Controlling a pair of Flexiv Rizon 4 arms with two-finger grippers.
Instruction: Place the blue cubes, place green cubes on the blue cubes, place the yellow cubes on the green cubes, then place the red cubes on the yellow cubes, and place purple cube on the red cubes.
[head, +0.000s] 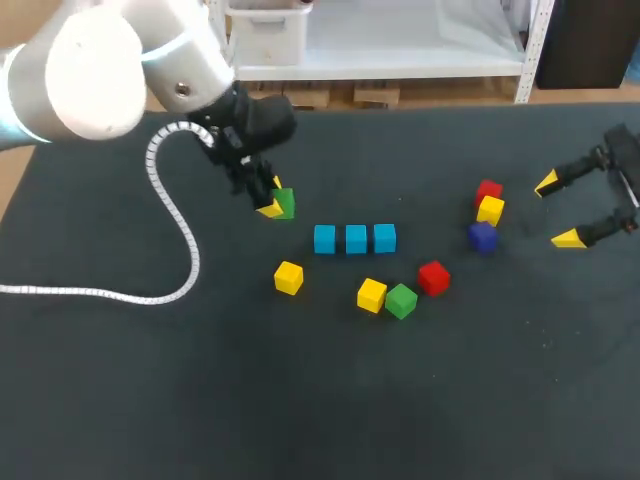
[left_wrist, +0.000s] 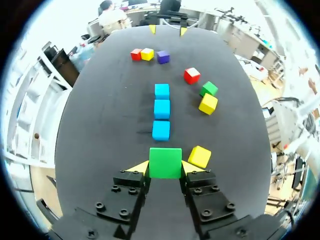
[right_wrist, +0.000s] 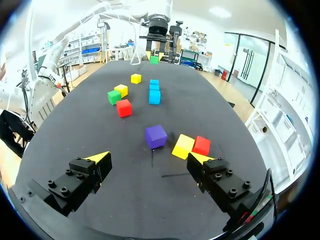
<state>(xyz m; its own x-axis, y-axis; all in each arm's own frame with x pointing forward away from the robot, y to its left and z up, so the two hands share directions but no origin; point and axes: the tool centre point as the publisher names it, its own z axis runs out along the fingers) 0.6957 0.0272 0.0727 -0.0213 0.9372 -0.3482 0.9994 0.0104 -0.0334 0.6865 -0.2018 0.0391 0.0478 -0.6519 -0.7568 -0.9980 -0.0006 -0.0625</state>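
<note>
Three blue cubes (head: 355, 238) lie side by side in a row at mid-table; the left wrist view has that row (left_wrist: 161, 110) straight ahead of my fingers. My left gripper (head: 272, 201) is shut on a green cube (head: 284, 203), which sits between its yellow tips (left_wrist: 165, 162), left of the row. A second green cube (head: 401, 301), two yellow cubes (head: 371, 295) (head: 288, 277) and a red cube (head: 433, 277) lie in front of the row. A red (head: 488, 190), a yellow (head: 490, 210) and a purple cube (head: 483, 237) cluster to the right. My right gripper (head: 558, 211) hangs open beside that cluster (right_wrist: 156, 135).
A white coiled cable (head: 170, 215) trails from my left arm across the left part of the black table (head: 300, 400).
</note>
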